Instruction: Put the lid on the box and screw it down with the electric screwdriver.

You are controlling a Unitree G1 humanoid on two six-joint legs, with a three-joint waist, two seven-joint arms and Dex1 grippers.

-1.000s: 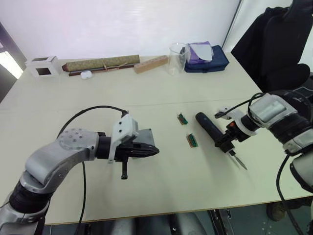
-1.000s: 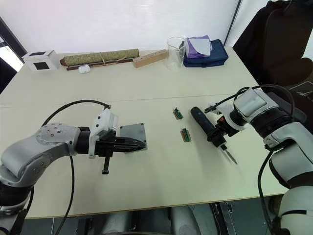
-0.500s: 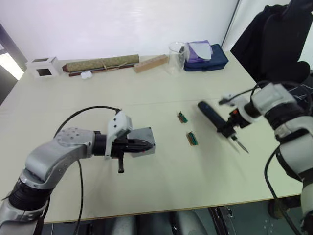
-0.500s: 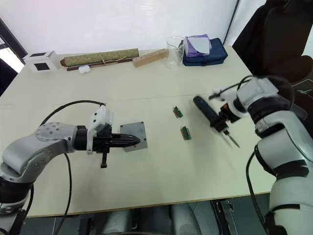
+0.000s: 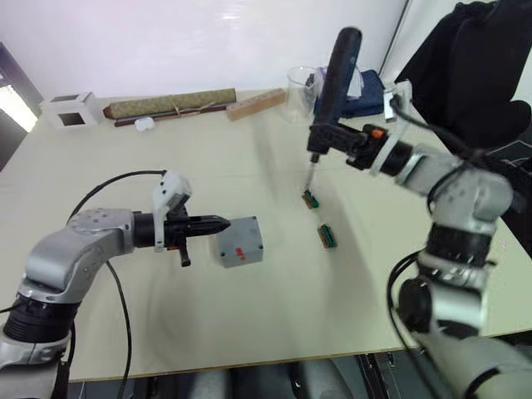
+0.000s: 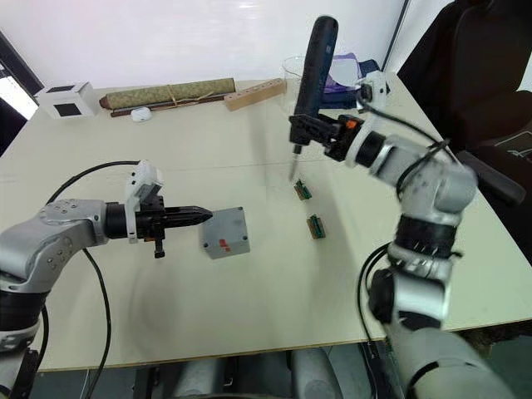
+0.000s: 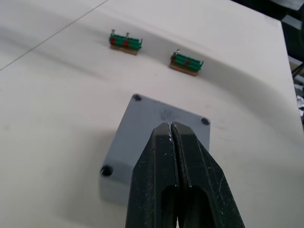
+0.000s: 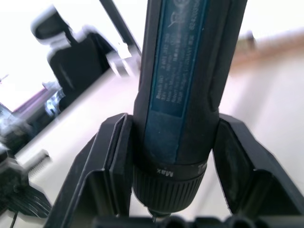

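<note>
Lid (image 7: 156,124) sits on the box (image 5: 240,243), which rests on my table (image 5: 249,324) between both arms. My left gripper (image 5: 218,223) has its fingers pressed together, tips just beside the box. My right gripper (image 6: 306,131) clamps the electric screwdriver (image 6: 314,58) upright, its bit above two small green parts (image 5: 318,218).

Grey box (image 5: 240,241), dark blue electric screwdriver (image 5: 337,73).

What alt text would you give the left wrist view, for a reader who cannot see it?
The left pincer, its fingers shut, points at the closed grey box with its lid on. Beyond it, two small green connector blocks lie on the pale table.
</note>
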